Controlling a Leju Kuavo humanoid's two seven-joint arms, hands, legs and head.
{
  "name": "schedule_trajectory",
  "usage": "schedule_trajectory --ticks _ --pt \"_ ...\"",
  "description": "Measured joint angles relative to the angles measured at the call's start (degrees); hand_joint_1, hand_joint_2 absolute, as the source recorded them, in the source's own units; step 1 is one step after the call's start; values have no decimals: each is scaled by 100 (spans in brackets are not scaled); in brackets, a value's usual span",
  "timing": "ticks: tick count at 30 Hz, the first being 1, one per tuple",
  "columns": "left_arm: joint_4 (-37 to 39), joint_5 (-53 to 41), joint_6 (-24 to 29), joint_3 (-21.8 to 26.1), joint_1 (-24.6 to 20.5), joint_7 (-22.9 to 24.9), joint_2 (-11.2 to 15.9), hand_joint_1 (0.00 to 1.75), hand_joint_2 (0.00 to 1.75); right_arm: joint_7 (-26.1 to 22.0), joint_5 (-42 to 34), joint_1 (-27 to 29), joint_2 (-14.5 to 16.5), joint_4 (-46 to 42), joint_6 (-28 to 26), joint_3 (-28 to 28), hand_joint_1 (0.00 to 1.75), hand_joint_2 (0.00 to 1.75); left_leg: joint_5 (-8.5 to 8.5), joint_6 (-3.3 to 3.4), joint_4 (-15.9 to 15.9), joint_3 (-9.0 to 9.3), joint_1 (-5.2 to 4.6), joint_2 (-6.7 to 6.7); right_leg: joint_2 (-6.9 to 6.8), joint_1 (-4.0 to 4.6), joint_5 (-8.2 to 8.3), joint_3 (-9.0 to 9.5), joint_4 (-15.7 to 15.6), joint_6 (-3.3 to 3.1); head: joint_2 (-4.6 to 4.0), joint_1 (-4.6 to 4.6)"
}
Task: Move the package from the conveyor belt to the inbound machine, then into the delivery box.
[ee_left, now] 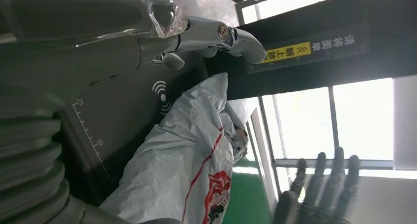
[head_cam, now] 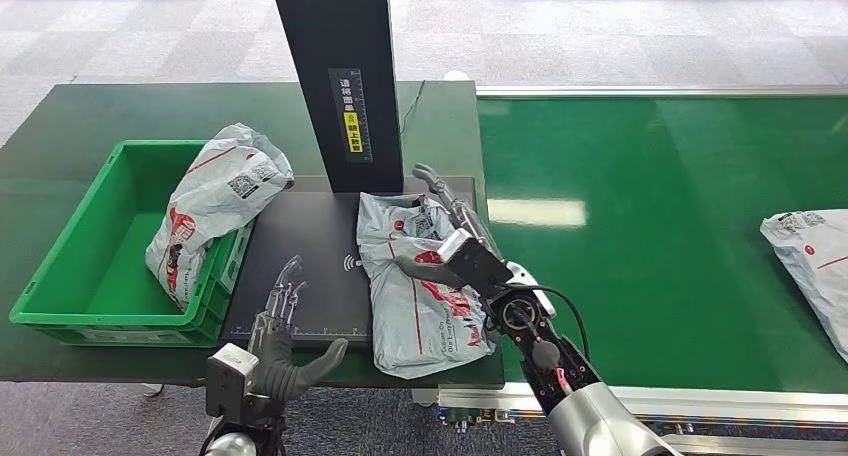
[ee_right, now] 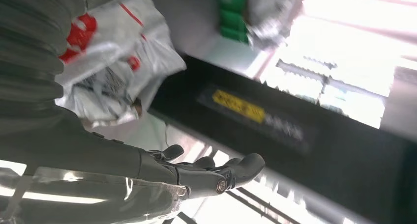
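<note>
The package (head_cam: 420, 281) lies flat on the black scanner plate (head_cam: 300, 266), under the open right hand (head_cam: 455, 221); the left hand (head_cam: 285, 351) is open, beside it.

Grey carpet-tile floor (head_cam: 620, 36) beyond the dark green table (head_cam: 90, 116).

Three packages (head_cam: 415, 276) (head_cam: 215, 211) (head_cam: 812, 266); one green box (head_cam: 60, 276); one inbound machine (head_cam: 300, 266); one conveyor belt (head_cam: 650, 276).

Package (head_cam: 420, 276) on scanner plate (head_cam: 310, 266), crate (head_cam: 60, 276) left.
</note>
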Motion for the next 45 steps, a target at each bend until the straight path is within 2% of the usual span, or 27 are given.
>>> schedule_trajectory --ticks 2,5,10,14,21,25,27,30,33,37,44,45 --pt "15 -267 -35 -24 -152 43 44 0 175 85 -95 162 -57 -370 -162 -171 0 175 0 0 0 0 0 -5 -5 0 0 1 0 0 -1 -1" --pt "267 -969 -315 -122 -985 259 173 0 175 459 -664 848 -274 -1726 -410 -905 0 175 4 3 2 0 -1 -25 -22 -2 1 6 -1 1 0 0" --pt "930 -1150 -440 -269 -1846 280 173 0 175 792 -1575 1523 -303 -2520 307 -1642 0 175 5 3 2 1 -1 -21 -21 -2 2 7 0 0 -1 0" --pt "1161 -1141 -470 -368 -2103 207 137 0 175 1090 -1824 1877 -309 -2900 722 -1961 0 175 5 2 2 -7 -1 -19 -20 -2 2 -1 0 0 0 -1" --pt "1339 -1096 -504 -444 -2228 177 104 0 175 1163 -1861 2066 -323 -3168 781 -2177 0 175 5 2 2 -11 -2 -18 -19 -2 2 -6 0 0 -1 -1" --pt "1426 -984 -643 -502 -2287 171 67 0 175 1470 -1887 2198 -327 -3295 898 -2253 0 175 5 3 2 -11 -2 -20 -21 -2 2 -5 0 0 0 0" --pt "1513 -1353 -437 -618 -2384 397 56 0 175 1644 -1739 2319 -339 -3382 952 -2266 0 175 5 3 2 -12 -2 -21 -21 -2 2 -7 -1 0 1 -1" --pt "1915 -2620 20 -989 -2728 1343 52 0 175 1766 -1524 2530 -377 -3503 1034 -2266 0 175 5 3 2 -15 -2 -24 -23 -2 2 -8 -1 0 0 -1" --pt "2590 -3431 -291 -1400 -3121 2097 27 0 175 1775 -1257 2691 -425 -3580 1093 -2265 0 175 5 3 2 -14 -3 -16 -18 -3 2 -7 -1 0 -1 0" --pt "3436 -3906 -1119 -1865 -3510 2330 -3 0 175 1762 -1032 2788 -466 -3656 1108 -2266 0 175 4 3 2 -9 -3 -19 -20 -3 1 3 -1 1 -1 -2" --pt "4042 -4196 -1221 -2131 -3776 2591 -104 0 175 1847 -888 2815 -463 -3789 946 -2316 0 175 -21 10 -5 58 -3 -25 -27 -4 -21 87 -4 6 -1 0" --pt "4064 -4222 -1212 -2135 -3779 2624 -116 39 175 1859 -879 2837 -461 -3822 927 -2339 0 175 -24 11 -5 70 -3 -25 -27 -5 -22 100 -4 7 -1 0"
